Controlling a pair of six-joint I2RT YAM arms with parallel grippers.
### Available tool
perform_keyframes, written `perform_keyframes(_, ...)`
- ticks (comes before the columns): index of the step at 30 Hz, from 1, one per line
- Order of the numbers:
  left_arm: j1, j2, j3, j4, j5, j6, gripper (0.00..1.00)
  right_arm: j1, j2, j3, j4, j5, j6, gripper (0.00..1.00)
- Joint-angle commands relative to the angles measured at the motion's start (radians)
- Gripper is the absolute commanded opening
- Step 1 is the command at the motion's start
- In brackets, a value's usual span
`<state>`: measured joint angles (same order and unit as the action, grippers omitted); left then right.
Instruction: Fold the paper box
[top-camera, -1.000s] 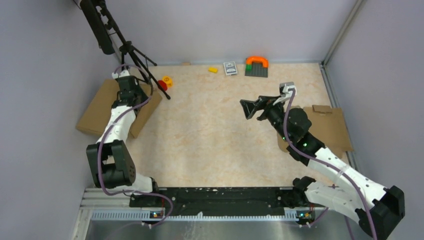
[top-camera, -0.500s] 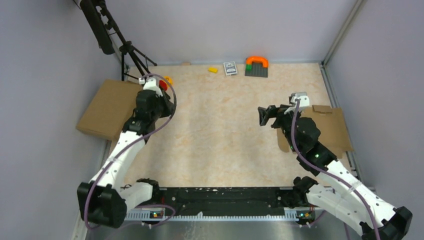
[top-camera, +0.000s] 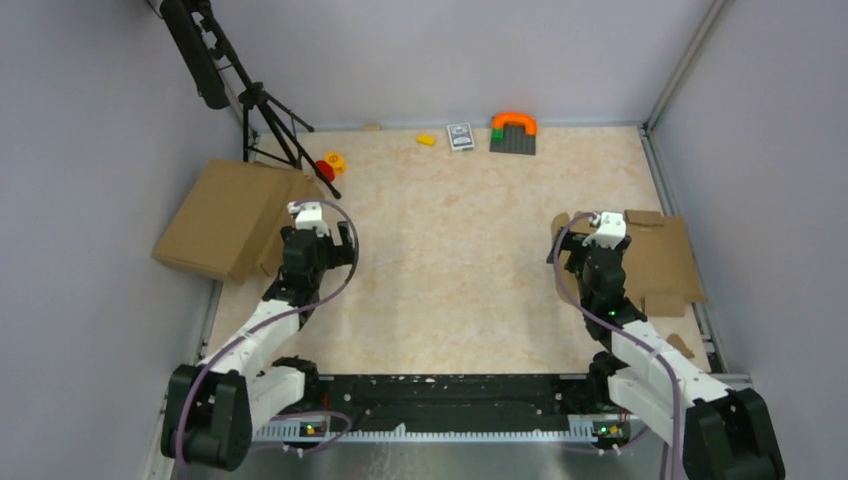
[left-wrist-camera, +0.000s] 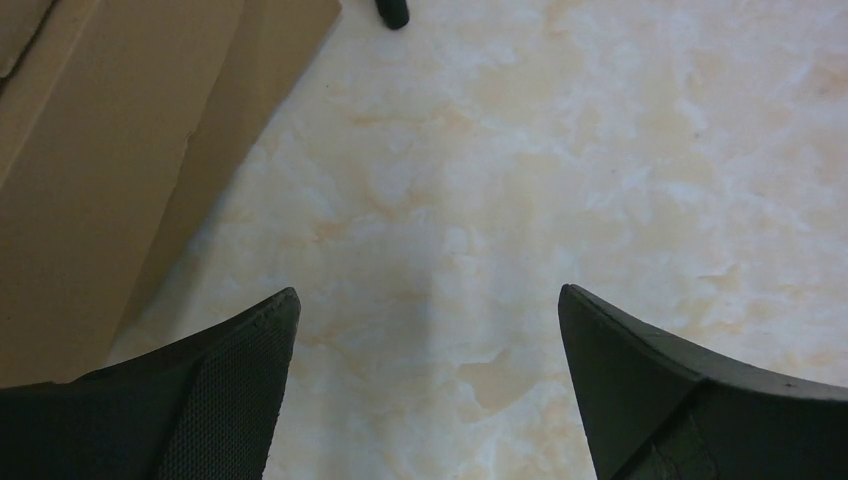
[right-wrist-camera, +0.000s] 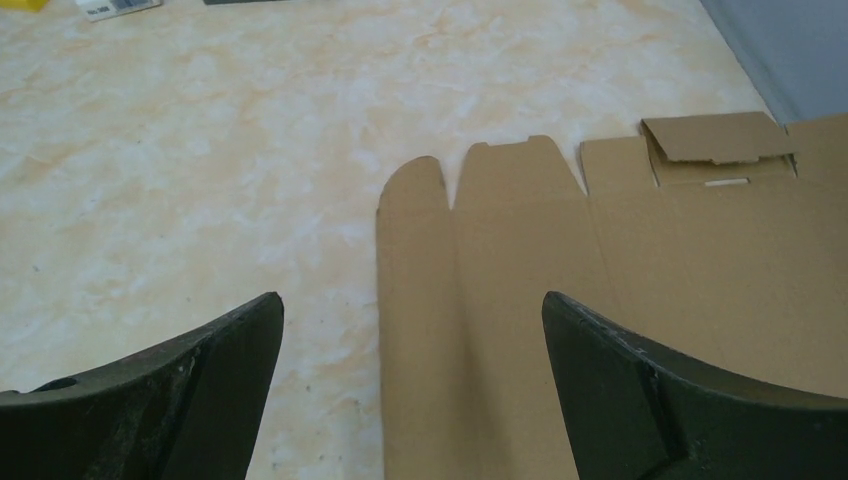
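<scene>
Marbled tabletop; I see the paper box folded shallow at its left edge. It's likely light, stiff and crushable, so I'd pinch a side wall. Both left gripper and right gripper gape wide, empty.

The right tool, jaws wide apart, hangs over a flat notched cardboard blank on the table.

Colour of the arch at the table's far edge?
The arch is orange, on a dark base; top external view shows it best.

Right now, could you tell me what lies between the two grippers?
Nothing: the top view shows bare table between the left gripper and the right gripper.
</scene>
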<state>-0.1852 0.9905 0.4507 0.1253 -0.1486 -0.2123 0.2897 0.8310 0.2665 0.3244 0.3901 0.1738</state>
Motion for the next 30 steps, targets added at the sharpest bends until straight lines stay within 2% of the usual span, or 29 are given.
perform_keyframes(1, 0.004, 0.072, -0.070, 0.343, -0.083, 0.150, 0.99, -0.040, 0.039, -0.087, 0.300, 0.009, -0.093, 0.99)
perform_keyframes(3, 0.047, 0.097, -0.092, 0.395, -0.088, 0.125, 0.99, -0.072, 0.076, -0.133, 0.410, -0.034, -0.128, 0.97)
perform_keyframes(7, 0.222, 0.166, -0.174, 0.641, 0.084, 0.066, 0.99, -0.133, 0.240, -0.213, 0.747, -0.072, -0.099, 0.97)
perform_keyframes(10, 0.314, 0.245, -0.181, 0.739, 0.137, 0.044, 0.99, -0.147, 0.362, -0.129, 0.713, -0.089, -0.150, 0.98)
perform_keyframes(12, 0.355, 0.299, -0.167, 0.791, 0.216, 0.043, 0.98, -0.156, 0.447, -0.116, 0.803, -0.104, -0.213, 0.96)
perform_keyframes(15, 0.363, 0.312, -0.147, 0.764, 0.228, 0.062, 0.98, -0.221, 0.557, -0.107, 0.877, -0.176, -0.168, 0.95)
perform_keyframes(17, 0.366, 0.372, -0.155, 0.835, 0.230, 0.066, 0.99, -0.248, 0.634, -0.115, 0.976, -0.180, -0.134, 0.96)
perform_keyframes(19, 0.366, 0.417, -0.144, 0.889, 0.283, 0.094, 0.98, -0.251, 0.608, -0.090, 0.876, -0.189, -0.126, 0.95)
perform_keyframes(20, 0.365, 0.430, -0.135, 0.887, 0.303, 0.106, 0.98, -0.251, 0.622, -0.082, 0.886, -0.199, -0.136, 0.94)
perform_keyframes(22, 0.360, 0.435, -0.114, 0.853, 0.301, 0.113, 0.99, -0.251, 0.620, -0.077, 0.872, -0.209, -0.140, 0.89)
perform_keyframes(24, 0.349, 0.439, -0.090, 0.796, 0.289, 0.119, 0.99, -0.251, 0.626, -0.081, 0.893, -0.208, -0.140, 0.75)
perform_keyframes(25, 0.342, 0.444, -0.082, 0.786, 0.284, 0.127, 0.99, -0.251, 0.624, -0.080, 0.885, -0.208, -0.140, 0.75)
perform_keyframes(26, 0.329, 0.448, -0.080, 0.787, 0.271, 0.140, 0.99, -0.251, 0.623, -0.079, 0.878, -0.210, -0.140, 0.95)
perform_keyframes(27, 0.317, 0.450, -0.084, 0.787, 0.252, 0.149, 0.99, -0.251, 0.625, -0.081, 0.890, -0.207, -0.140, 0.99)
perform_keyframes(28, 0.304, 0.453, -0.099, 0.807, 0.235, 0.154, 0.99, -0.251, 0.625, -0.081, 0.885, -0.209, -0.140, 0.99)
perform_keyframes(30, 0.302, 0.486, -0.145, 0.949, 0.238, 0.163, 0.99, -0.251, 0.624, -0.081, 0.888, -0.208, -0.141, 0.99)
